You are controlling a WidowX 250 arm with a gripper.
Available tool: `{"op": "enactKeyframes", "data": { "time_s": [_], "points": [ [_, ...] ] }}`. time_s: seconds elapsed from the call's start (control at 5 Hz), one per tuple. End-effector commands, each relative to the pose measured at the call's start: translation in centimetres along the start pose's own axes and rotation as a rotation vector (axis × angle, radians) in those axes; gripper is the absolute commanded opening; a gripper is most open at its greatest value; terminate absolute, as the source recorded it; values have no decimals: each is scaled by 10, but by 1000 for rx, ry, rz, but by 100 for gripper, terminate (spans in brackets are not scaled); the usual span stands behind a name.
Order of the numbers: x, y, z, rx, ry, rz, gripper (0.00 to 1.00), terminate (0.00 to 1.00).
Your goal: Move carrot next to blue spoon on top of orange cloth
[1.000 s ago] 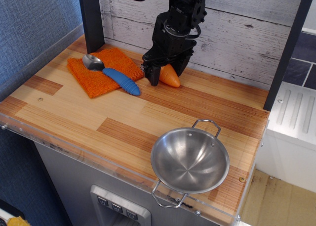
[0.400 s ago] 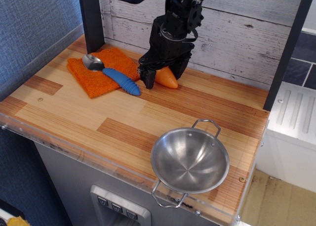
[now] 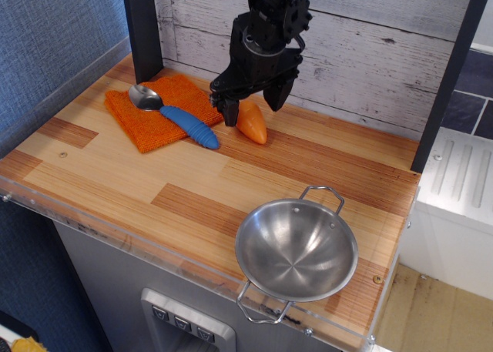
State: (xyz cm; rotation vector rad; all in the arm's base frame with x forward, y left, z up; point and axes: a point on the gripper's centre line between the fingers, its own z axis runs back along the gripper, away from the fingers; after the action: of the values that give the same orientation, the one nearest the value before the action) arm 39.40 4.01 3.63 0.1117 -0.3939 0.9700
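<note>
Observation.image looks down on the desk [image 3: 115, 179], a wood-grain top with a clear strip along its near edge. Nearest sits a steel two-handled bowl [image 3: 296, 248], close to the front right corner and well apart from everything else.

Farther back, the blue spoon [image 3: 176, 115] lies on the orange cloth [image 3: 158, 109], its silver bowl toward the back left and its ribbed handle running off the cloth's near right edge. Just beside that edge the carrot [image 3: 253, 122] lies beneath the gripper [image 3: 248, 105], tip pointing toward the front right. The black jaws are wide open just above its thick end; the carrot rests on the wood.

The carrot is not yet on the cloth. The risk, as I judge it, is the smooth cone sliding out of the grip if only its end is pinched, or a low sideways carry snagging the cloth's fuzzy edge and bunching it, or a finger knocking the spoon handle, which lies directly in the path.

Behind stand a whitewashed plank wall, a dark post at back left, blue textured wall at left, and a white unit at right.
</note>
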Motion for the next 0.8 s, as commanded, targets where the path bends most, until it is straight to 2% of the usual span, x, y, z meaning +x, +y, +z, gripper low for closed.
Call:
{"op": "enactKeyframes", "data": {
  "time_s": [0.0,0.2,0.6],
  "points": [
    [17,8,73,-119,-90,42,100,0],
    [20,18,103,-157,-111,56,100,0],
    [20,18,103,-157,-111,56,100,0]
  ]
}}
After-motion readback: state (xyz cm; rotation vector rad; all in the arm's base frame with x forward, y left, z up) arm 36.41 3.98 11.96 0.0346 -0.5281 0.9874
